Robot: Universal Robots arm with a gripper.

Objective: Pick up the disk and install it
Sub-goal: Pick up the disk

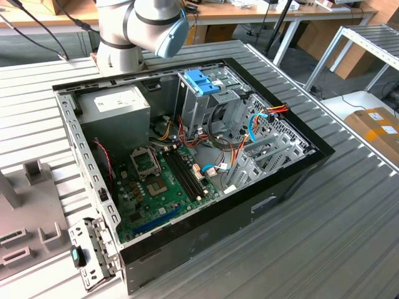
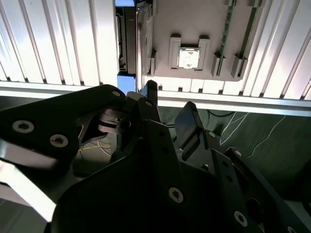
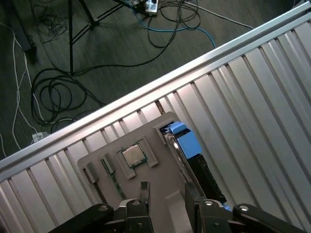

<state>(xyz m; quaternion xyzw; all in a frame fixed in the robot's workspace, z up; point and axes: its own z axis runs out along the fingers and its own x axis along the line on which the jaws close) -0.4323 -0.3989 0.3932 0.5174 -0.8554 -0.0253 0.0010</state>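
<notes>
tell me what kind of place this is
Likely a robotics lab workbench: a robot arm stands by an open computer case on a slatted metal table, with loose cables on the floor below.

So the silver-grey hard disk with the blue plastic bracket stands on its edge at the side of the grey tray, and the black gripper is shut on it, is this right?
Not quite. The first wrist view shows the black gripper open and empty above the grey tray. The silver-grey hard disk with the blue plastic bracket does stand on its edge at that tray's side.
</notes>
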